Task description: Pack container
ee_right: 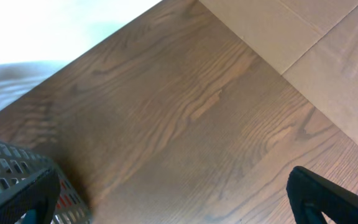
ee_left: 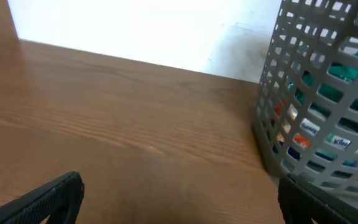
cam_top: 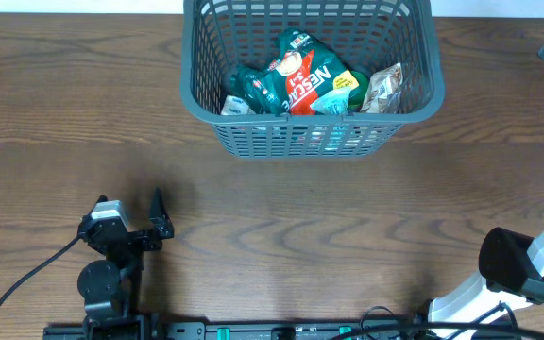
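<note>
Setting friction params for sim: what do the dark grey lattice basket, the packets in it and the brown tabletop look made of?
Dark grey lattice basket: moulded plastic, matte; uniform slots, thick rim.
Red and green packets: glossy printed film, likely plastic; creases and glare.
Brown tabletop: wood-grain surface, satin; solid wood or laminate can't be told.

- Setting: robot lab or test bench.
- Table (cam_top: 281, 217): wood-grain top, serving as the work surface.
- Left arm (cam_top: 111, 255), right arm (cam_top: 513, 264): both based at the table's near edge.
- Cable (cam_top: 28, 272): black, running loose from the left gripper.
- Rail (cam_top: 253, 331): black equipment strip along the near edge.
- Wall (ee_left: 135, 28): plain white, behind the table.
- Basket (cam_top: 206, 94): grey plastic, holding grocery packets (cam_top: 300, 80).
</note>
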